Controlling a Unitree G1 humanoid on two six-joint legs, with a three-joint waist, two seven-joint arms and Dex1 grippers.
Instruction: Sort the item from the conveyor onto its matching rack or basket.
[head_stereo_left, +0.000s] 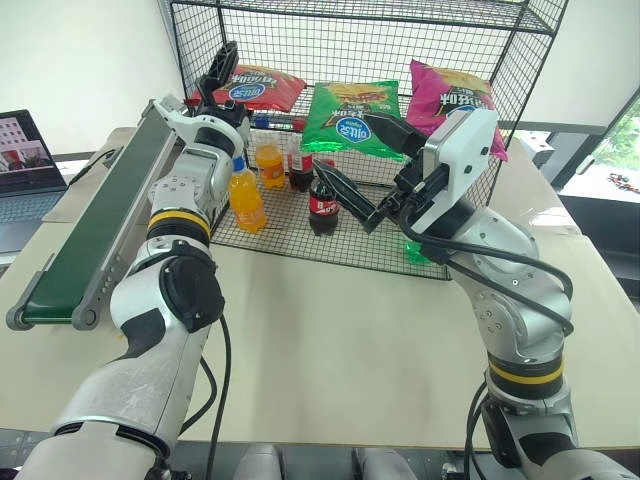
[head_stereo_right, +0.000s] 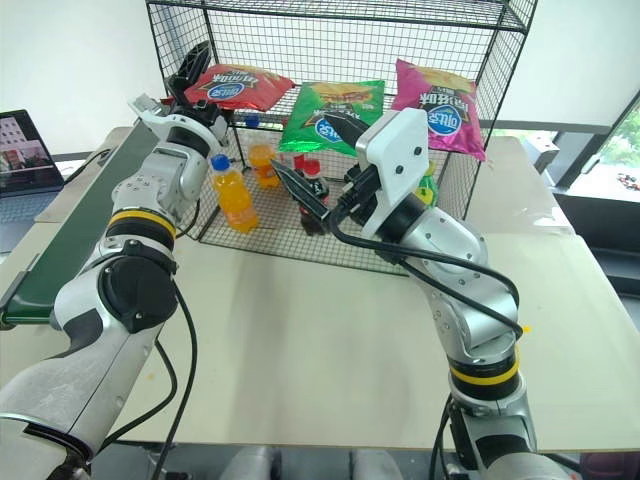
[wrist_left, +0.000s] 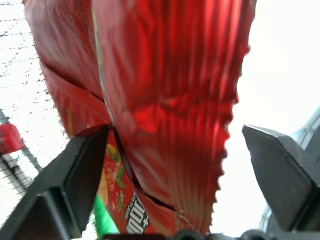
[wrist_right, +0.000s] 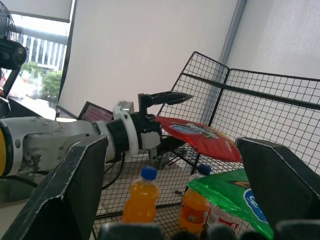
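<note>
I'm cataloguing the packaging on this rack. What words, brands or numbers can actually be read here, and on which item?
Nothing can be read with confidence.
red chip bag: white lettering and a round blue logo, too small to read.
green chip bag: blue logo with white characters, blurred.
magenta chip bag: white and blue print, blurred.
cola bottle: red label, illegible.
laptop: screen content too small.

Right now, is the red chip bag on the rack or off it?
On: the red chip bag lies on the rack's shelf beside the green bag.

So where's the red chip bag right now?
The red chip bag lies on the black wire rack's shelf, at the robot's left end, beside the green chip bag, with the open left claw around its outer edge.
</note>
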